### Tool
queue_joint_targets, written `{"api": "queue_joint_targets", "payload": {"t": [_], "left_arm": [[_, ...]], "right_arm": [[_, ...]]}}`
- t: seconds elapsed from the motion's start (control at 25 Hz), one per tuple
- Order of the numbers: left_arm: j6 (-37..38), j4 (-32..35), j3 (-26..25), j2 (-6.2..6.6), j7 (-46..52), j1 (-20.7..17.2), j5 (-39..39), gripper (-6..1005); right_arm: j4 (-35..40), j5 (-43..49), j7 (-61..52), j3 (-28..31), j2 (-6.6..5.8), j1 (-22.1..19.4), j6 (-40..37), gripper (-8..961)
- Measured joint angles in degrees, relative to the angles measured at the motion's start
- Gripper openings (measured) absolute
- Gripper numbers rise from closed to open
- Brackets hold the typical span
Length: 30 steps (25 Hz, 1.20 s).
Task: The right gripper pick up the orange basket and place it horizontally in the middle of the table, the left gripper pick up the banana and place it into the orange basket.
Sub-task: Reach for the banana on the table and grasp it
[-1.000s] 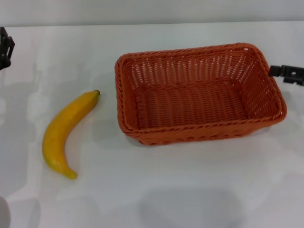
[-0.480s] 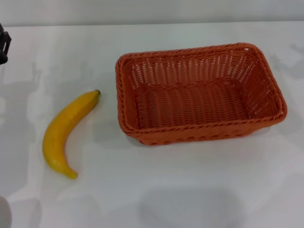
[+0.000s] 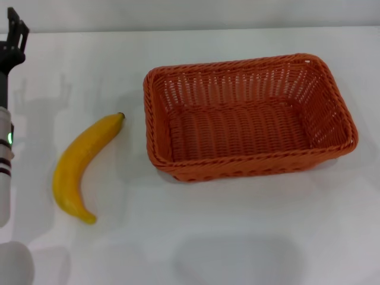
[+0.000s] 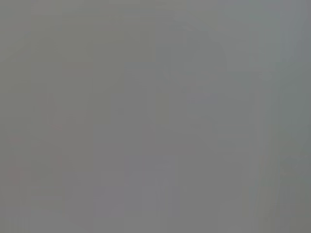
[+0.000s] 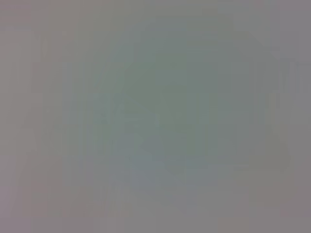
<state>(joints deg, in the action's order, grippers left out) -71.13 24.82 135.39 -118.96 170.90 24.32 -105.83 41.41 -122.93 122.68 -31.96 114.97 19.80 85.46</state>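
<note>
Banana (image 3: 79, 165) — apart from basket (image 3: 248, 119)

Left arm: you had it along the left edge of the head view, silver barrel with black bands and green light.
Left gripper (image 3: 15, 29): black, at the far left corner; finger state unreadable.
Right arm: unseen.

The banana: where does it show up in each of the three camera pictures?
Head view: the banana lies on the white table, left of the orange basket and apart from it, dark tip toward the basket.
Left wrist view: not in it; only a blank grey field shows.
Right wrist view: not in it; blank grey too.
Shared landmark: none; the basket appears only in the head view.
</note>
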Motion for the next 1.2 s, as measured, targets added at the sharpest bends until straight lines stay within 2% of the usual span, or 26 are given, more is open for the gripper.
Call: {"api": "queue_joint_targets", "payload": {"t": [0.12,0.32,0.44,0.52,0.76,0.88,0.92,0.96,1.0,1.08,1.2], "left_arm": [[-0.26,4.28,-0.18,0.08,-0.23,-1.36,-0.16,795],[-0.37,15.89,-0.41,1.02,0.12,-5.97,-2.4,794],[0.57,25.04,-0.44,2.45,0.61,-9.6,-7.01,794],[2.6,32.03,-0.4,3.86,1.15,-11.9,-10.29,794],[8.16,46.63,1.04,6.54,1.55,-16.37,-22.12,793],[12.86,53.68,1.66,8.57,1.55,-18.02,-25.21,792],[14.77,56.07,1.99,9.5,1.55,-18.36,-26.01,792],[19.29,59.45,2.08,10.97,1.53,-18.33,-27.02,792],[19.29,59.45,2.08,10.97,1.53,-18.33,-27.02,792],[23.77,61.44,1.27,11.86,1.5,-18.02,-28.02,791],[32.78,64.04,-1.96,12.31,1.5,-18.16,-28.34,791]], "right_arm": [[-2.34,-1.67,1.43,0.83,0.0,-0.2,0.75,846],[-3.28,-1.93,1.58,1.39,-0.11,-0.47,0.58,844],[-3.72,-1.88,1.55,1.42,-0.33,-0.58,-0.32,847],[-4.11,-1.79,1.4,1.46,-0.61,-0.6,-1.13,848],[-6.44,-1.57,1.14,1.43,-2.22,-0.58,-3.2,848],[-7.62,-1.55,1.06,1.4,-3.06,-0.48,-3.61,848],[-7.9,-1.56,1.15,1.39,-3.25,-0.4,-3.78,848],[-8.0,-1.61,1.24,1.39,-3.32,-0.36,-4.0,848],[-8.06,-1.68,1.29,1.4,-3.37,-0.31,-4.32,848],[-8.07,-1.72,1.29,1.45,-3.41,-0.13,-4.69,848],[-8.09,-1.57,1.29,1.45,-3.47,0.13,-4.88,848]]}}
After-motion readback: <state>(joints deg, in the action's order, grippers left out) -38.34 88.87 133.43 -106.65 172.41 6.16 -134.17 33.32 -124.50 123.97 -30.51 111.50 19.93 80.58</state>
